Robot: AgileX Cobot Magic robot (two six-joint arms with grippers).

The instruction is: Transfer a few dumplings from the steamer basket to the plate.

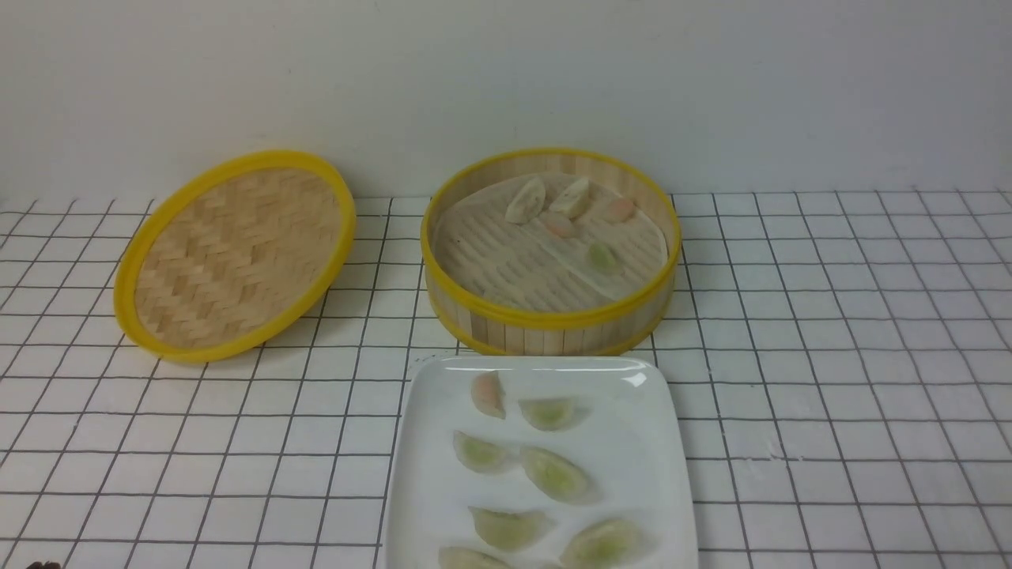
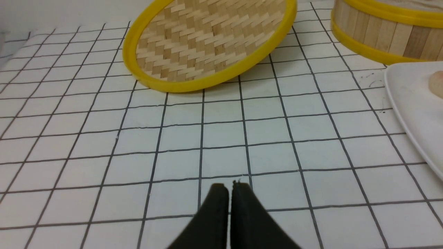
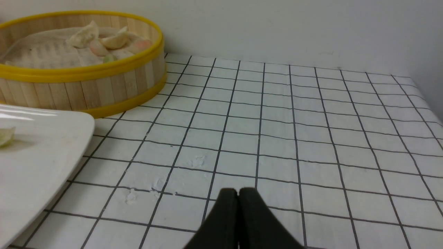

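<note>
both arms sit back near you: the left gripper [image 2: 230,185] and right gripper [image 3: 238,191] are clenched on nothing. the plate [image 1: 656,442] already holds about 7 dumplings [image 1: 553,472]; 5 remain at the far side of the steamer basket [image 1: 553,320]. if you want more, open wide, descend over the basket's near wall, and pinch gently.

Glossy plate [image 1: 668,442]; bamboo steamer basket [image 1: 545,332] (woven lid [image 1: 237,253]).
</note>
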